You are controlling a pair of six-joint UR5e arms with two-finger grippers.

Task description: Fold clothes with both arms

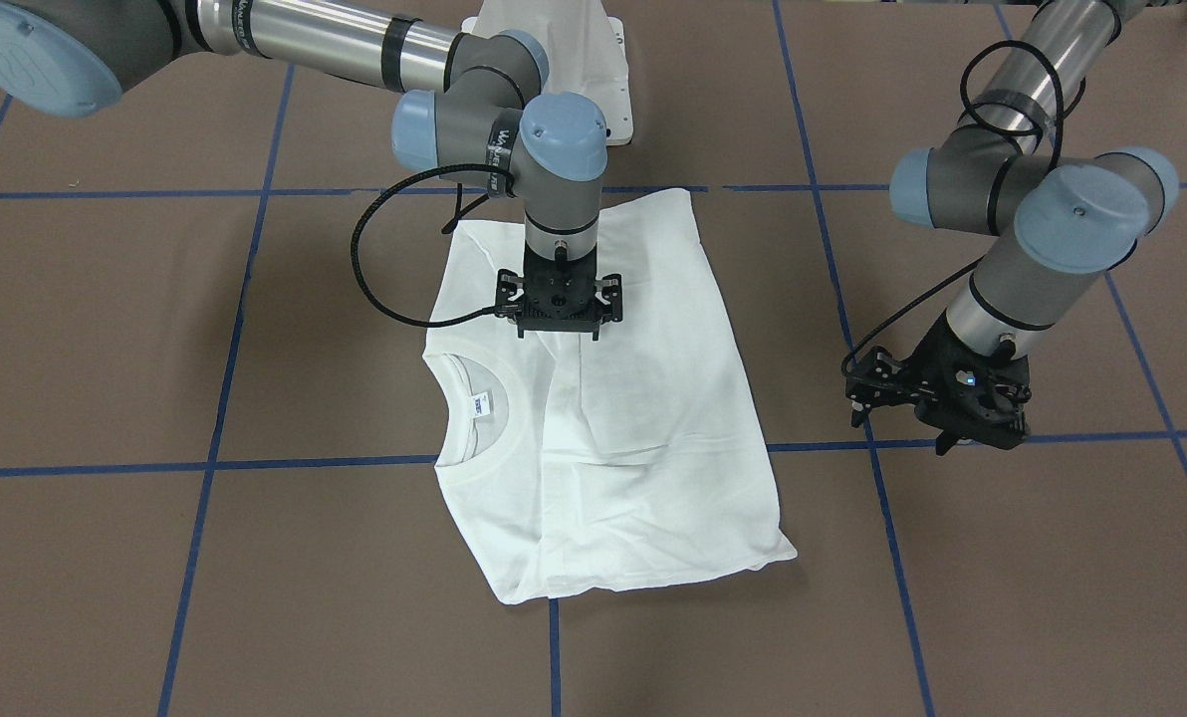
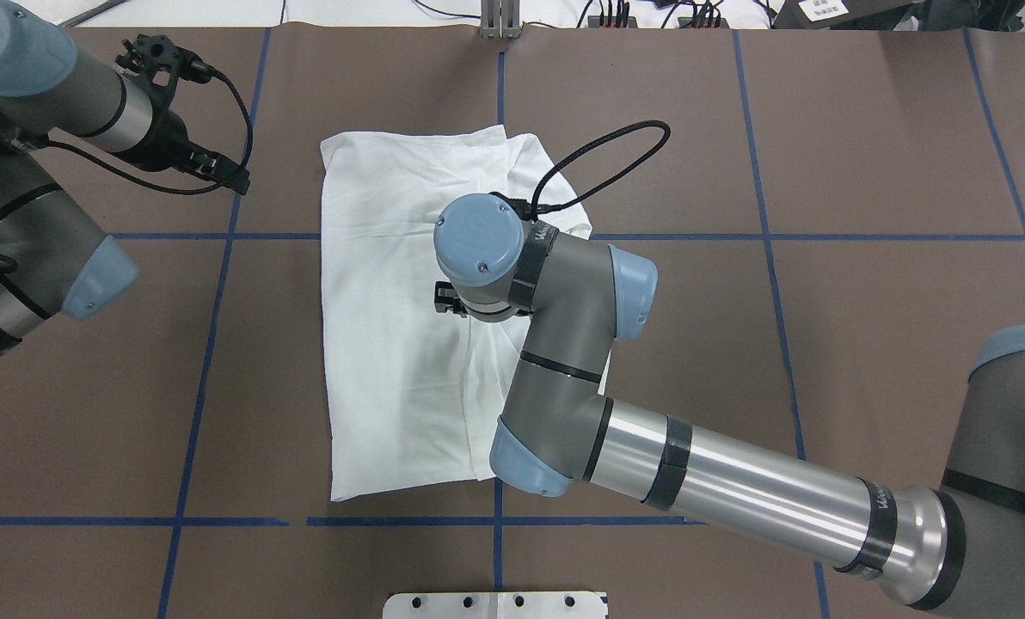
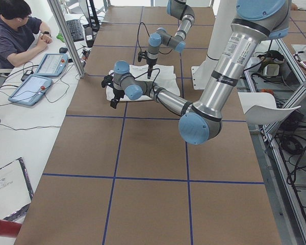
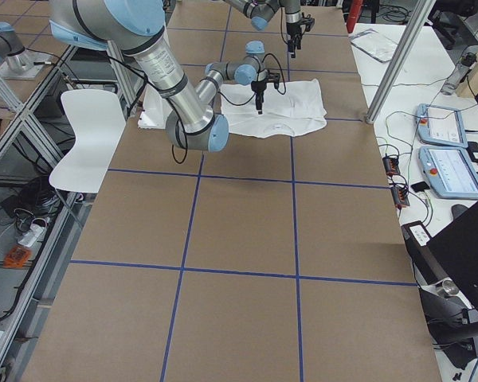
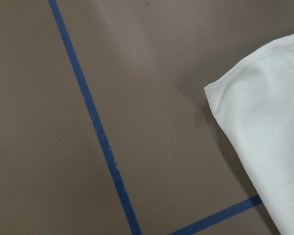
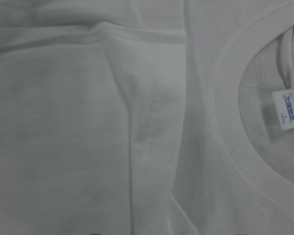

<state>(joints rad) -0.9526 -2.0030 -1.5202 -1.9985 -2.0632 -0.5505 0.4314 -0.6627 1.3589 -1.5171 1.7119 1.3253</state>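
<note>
The brown desk (image 1: 106, 349), gridded with blue tape (image 1: 255, 463), carries the white T-shirt (image 1: 643, 448) near its middle, lying flat as a broad, roughly rectangular slab. The hem part looks folded up over the body, its edge running crosswise below the collar. I judge the side folds done and a crosswise fold, hem toward neck, already made.

The right arm (image 1: 554, 169) stands over the shirt with its wrist pointing straight down. The left arm (image 1: 1042, 199) hangs off to the side above bare desk, clear of the cloth.

The right fingers (image 1: 559, 324) are low over the shirt's upper middle, next to the folded edge. They are wide apart, not yet pinching fabric. The left fingers (image 1: 952, 438) hold nothing, and they are wide apart too.

The ribbed collar (image 1: 522, 418) faces up at one end, with the small neck label (image 1: 481, 404) inside it
</note>
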